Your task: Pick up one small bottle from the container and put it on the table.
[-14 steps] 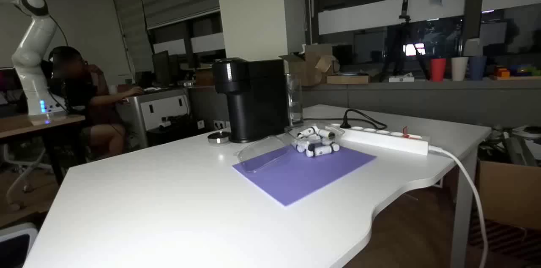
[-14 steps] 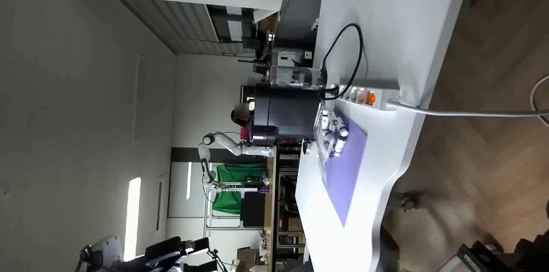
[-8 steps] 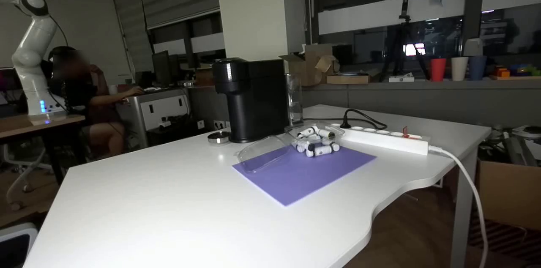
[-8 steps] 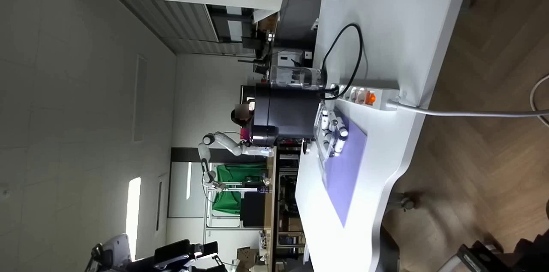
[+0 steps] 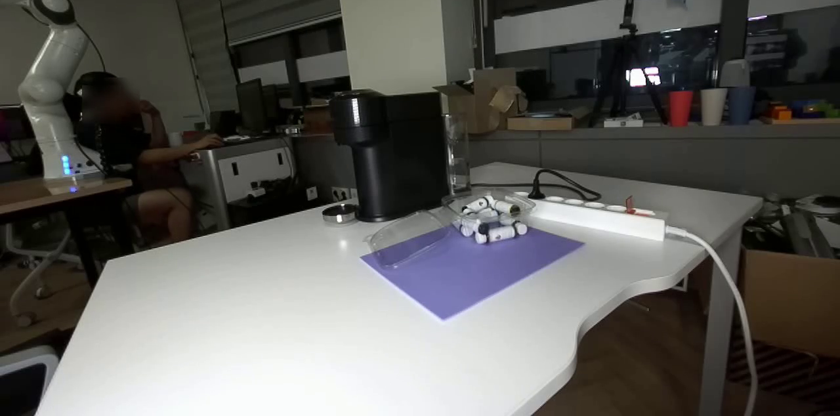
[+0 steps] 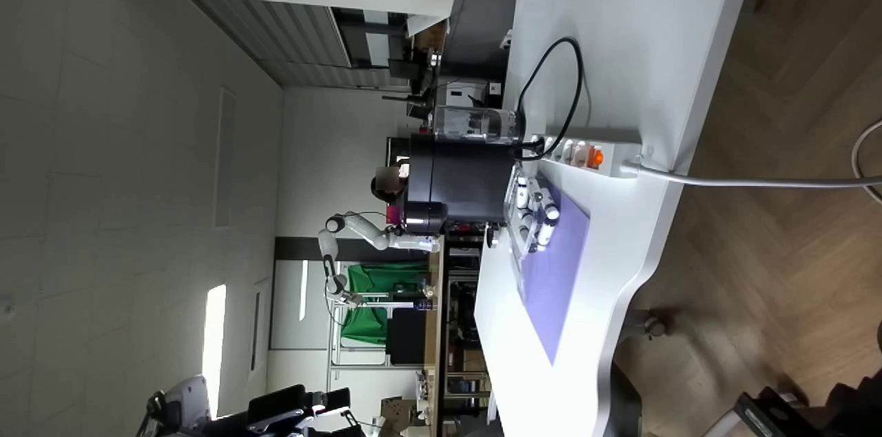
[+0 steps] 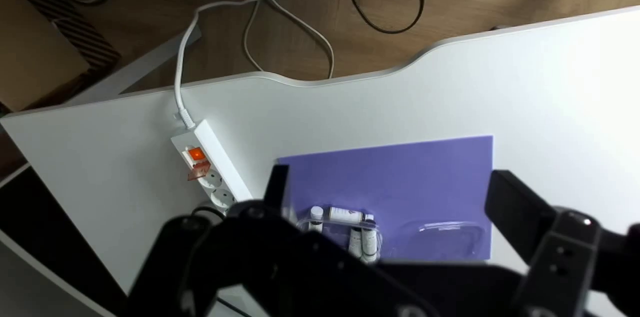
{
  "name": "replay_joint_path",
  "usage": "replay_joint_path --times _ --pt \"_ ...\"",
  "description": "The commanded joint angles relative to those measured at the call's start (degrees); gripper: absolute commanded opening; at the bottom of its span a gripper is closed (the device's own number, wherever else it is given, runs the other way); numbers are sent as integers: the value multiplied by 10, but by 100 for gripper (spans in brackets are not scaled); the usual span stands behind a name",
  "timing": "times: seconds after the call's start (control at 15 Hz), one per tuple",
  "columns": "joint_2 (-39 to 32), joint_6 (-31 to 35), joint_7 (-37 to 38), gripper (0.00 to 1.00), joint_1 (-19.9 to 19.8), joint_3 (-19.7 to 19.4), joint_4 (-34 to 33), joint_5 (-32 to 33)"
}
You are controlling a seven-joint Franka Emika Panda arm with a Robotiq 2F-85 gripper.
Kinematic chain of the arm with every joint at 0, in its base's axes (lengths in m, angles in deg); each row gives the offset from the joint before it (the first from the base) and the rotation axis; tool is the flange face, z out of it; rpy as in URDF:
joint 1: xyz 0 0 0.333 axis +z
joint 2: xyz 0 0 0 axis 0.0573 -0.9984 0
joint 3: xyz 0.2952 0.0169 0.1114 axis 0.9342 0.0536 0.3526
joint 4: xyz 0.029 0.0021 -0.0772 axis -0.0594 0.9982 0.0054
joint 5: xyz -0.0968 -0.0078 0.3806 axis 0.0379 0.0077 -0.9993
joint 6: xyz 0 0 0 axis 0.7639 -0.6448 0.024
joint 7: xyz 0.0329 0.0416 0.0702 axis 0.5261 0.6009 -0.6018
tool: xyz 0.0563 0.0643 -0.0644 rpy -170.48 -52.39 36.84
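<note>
The container is a clear plastic tray (image 5: 450, 207) holding several small white bottles with dark and white caps; its rim shows in the wrist view (image 7: 332, 223). One bottle (image 5: 500, 233) lies along its near side, also in the wrist view (image 7: 346, 214); I cannot tell if it is inside or outside the wall. Bottles (image 6: 546, 233) show in both exterior views. The white table (image 5: 262, 317) carries all this. My gripper (image 7: 390, 182) is wide open and empty, high above the table; in an exterior view it hangs at the lower left (image 6: 348, 416). It hides part of the container.
A purple mat (image 5: 479, 271) lies under the container, with a clear plastic lid (image 5: 408, 242) beside it. A tall black machine (image 5: 400, 153) stands behind. A white power strip (image 5: 597, 216) with a black plug and a small round dish (image 5: 340, 213) are close by.
My gripper has come down a little since the earliest frames and looks still over the last half second. The bottles, container and lid have not moved.
</note>
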State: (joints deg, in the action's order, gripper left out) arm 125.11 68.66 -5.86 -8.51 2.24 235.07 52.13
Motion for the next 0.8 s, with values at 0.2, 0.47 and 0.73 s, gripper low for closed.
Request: replay_joint_path --times 0.2,0.47,0.73 --pt "-60 55 -32 100 -1 -26 -29 20" --pt "-155 119 -89 100 0 -63 -68 33" --pt "-252 144 -169 100 3 -105 -128 32"
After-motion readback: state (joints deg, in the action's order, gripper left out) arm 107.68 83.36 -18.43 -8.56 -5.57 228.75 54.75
